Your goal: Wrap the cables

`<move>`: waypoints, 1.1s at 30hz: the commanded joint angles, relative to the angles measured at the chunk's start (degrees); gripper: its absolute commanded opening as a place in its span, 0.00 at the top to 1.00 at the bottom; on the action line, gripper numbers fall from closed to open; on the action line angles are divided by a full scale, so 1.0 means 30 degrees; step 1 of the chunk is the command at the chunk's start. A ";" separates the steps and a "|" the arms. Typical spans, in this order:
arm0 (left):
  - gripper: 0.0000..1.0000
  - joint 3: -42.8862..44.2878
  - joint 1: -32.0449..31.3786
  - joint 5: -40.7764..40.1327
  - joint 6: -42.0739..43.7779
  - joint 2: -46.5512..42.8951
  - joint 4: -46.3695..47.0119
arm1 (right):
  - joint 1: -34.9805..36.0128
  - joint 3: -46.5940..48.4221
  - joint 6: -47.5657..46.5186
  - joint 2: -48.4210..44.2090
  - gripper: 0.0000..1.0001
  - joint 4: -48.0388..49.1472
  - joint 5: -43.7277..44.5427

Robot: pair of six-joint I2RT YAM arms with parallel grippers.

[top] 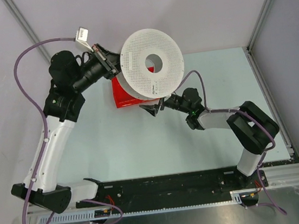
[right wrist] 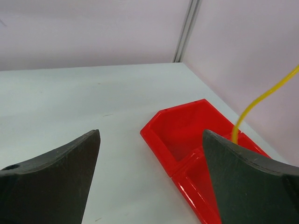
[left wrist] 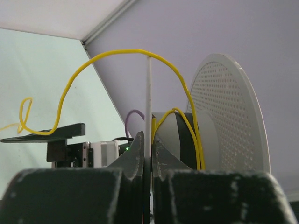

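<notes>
**Aloft: yellow wire looped over a pinched spool**

Here we see the yellow wire [left wrist: 117,51] partly wound on the hub of a white spool [top: 166,71]. A few turns lie around the grey core between the two flanges. From the hub one strand rises and arcs over the edge of the nearer flange. It then drops to the left, where it meets the top of a dark finger [left wrist: 46,133] of the right arm and ends in a small kinked curl. In the right wrist view the same wire [right wrist: 254,103] comes down from the upper right and passes behind that finger.

The left jaws are pressed together on the thin nearer flange, which the left wrist view shows edge-on. They hold the spool [left wrist: 229,121] up off the counter [top: 132,147], its perforated face turned towards the overhead camera.

The right jaws are spread wide just below the spool and pinch nothing.

Under the spool sits a red bin [top: 121,96] on the pale counter [right wrist: 70,102]. In the right wrist view the bin [right wrist: 187,135] shows two compartments.
</notes>
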 commanded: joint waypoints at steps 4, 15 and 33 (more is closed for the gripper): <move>1.00 0.1105 -0.0930 0.1422 0.0898 -0.0033 0.2222 | -0.0672 -0.1120 -0.0904 -0.0496 0.09 0.2368 -0.0527; 1.00 0.1018 -0.1312 0.1598 0.0903 0.0348 0.2397 | -0.0567 -0.5618 -0.0595 -0.4638 0.09 0.2216 -0.1995; 1.00 0.0654 -0.2619 0.2264 0.0389 0.0677 0.2773 | -0.3154 -0.4266 -0.1118 -0.2499 0.10 0.2827 0.0029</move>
